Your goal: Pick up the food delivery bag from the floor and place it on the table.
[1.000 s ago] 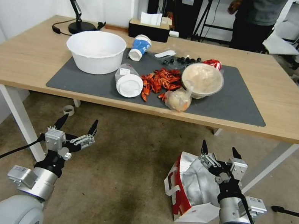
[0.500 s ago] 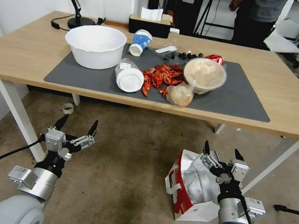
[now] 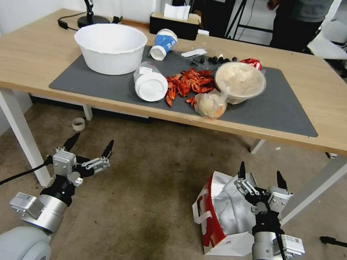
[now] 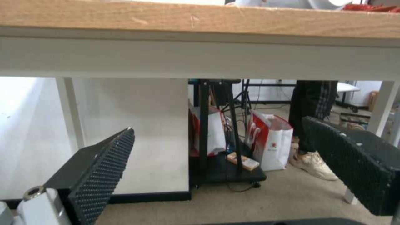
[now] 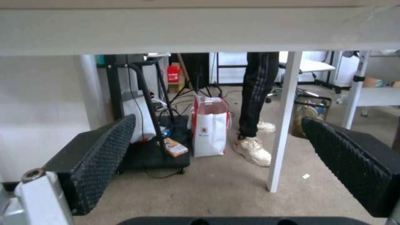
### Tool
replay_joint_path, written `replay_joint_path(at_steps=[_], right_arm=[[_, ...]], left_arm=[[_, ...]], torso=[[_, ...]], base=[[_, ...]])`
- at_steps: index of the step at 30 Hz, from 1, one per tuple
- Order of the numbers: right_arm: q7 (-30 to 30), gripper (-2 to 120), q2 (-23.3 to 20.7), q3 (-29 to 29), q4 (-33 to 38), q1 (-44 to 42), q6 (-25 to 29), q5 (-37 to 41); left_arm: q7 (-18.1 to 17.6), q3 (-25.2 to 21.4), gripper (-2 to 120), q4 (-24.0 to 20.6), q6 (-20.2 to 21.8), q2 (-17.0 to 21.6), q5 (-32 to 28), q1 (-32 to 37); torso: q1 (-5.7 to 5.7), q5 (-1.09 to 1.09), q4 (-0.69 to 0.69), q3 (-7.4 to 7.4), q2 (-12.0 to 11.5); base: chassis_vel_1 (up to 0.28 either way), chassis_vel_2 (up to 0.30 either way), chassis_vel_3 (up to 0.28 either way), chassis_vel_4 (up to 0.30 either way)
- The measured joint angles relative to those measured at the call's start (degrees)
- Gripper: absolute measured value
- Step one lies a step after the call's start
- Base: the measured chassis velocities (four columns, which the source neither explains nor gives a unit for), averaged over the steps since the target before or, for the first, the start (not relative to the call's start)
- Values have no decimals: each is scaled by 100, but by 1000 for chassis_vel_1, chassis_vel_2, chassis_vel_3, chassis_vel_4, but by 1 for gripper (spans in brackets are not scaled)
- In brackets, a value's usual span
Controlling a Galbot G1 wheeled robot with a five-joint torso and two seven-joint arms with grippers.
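bag: large white paper food delivery bag (image 3: 221,228) with red sides, silver foil lining and white handles, on the beige carpet floor (image 3: 148,197) in front of the table, on the robot's right
bag orientation: standing upright; open foil mouth faces up, flat white side faces the robot; red side with a white handle faces the robot's left
table: large rectangular light-wood table (image 3: 341,119) with white metal legs and a dark grey mat (image 3: 275,112); the bag is not on it
on mat: white plastic bowl (image 3: 109,47), white-lidded tub on its side (image 3: 150,84), red crayfish pile (image 3: 186,85), covered round bowl (image 3: 239,81), small knotted clear bag (image 3: 209,105)
right gripper (image 3: 263,176): directly above the bag's foil mouth, fingers spread wide, nothing between them, tips toward the table
left gripper (image 3: 89,144): low over bare carpet, well apart from the bag, fingers spread, nothing held
wrist views: both look under the table edge
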Motion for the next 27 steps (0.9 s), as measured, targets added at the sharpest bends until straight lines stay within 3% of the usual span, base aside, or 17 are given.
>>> replay_joint_path(at_steps=[27], right_arm=[[10,100,-16,2,-13,28,-32,10]], left_arm=[[6,-5,100,8,-78,-25,6,25]], torso=[[-208,0,0,-409,-618]], base=[[0,0,0,0]])
